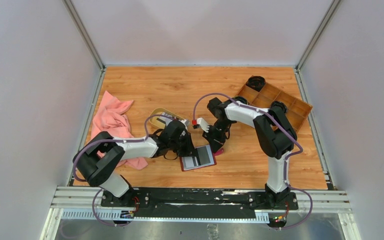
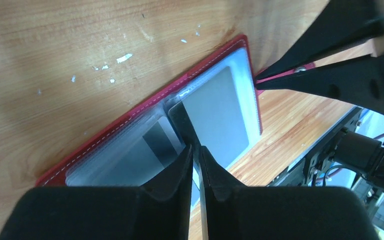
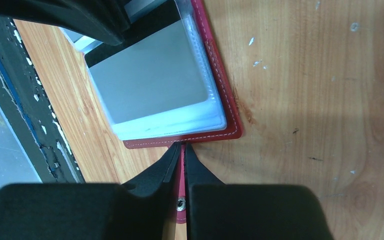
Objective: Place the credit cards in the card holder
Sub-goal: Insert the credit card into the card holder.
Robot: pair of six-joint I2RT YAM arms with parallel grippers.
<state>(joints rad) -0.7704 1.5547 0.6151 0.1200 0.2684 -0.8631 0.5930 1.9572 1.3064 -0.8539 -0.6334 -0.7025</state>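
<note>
Left arm (image 1: 130,147) lies low, stretched across the wooden bench (image 1: 180,85), wrist tipped down. Right arm (image 1: 267,130) rears up, elbow folded, and drops steeply from the other side. The card holder (image 1: 198,157) is spread open flat directly beneath both sets of fingers: dark red leather, pale stitching along the rim, glossy clear sleeves inside. The right fingers (image 3: 155,172) are pressed together on its thin red tab (image 3: 181,202), metal snap stud showing between them; just beyond their tips a matte grey card (image 3: 150,75) sits squarely in its sleeve. The left fingers (image 2: 170,175) are almost together, only a slim slit between the tips. The grey card's black stripe (image 2: 182,125) runs from that slit, tilted, its far end by the fold. Whether those fingers actually pinch anything, I can't tell. The right fingers' black tips show just off the holder's far corner there.
</note>
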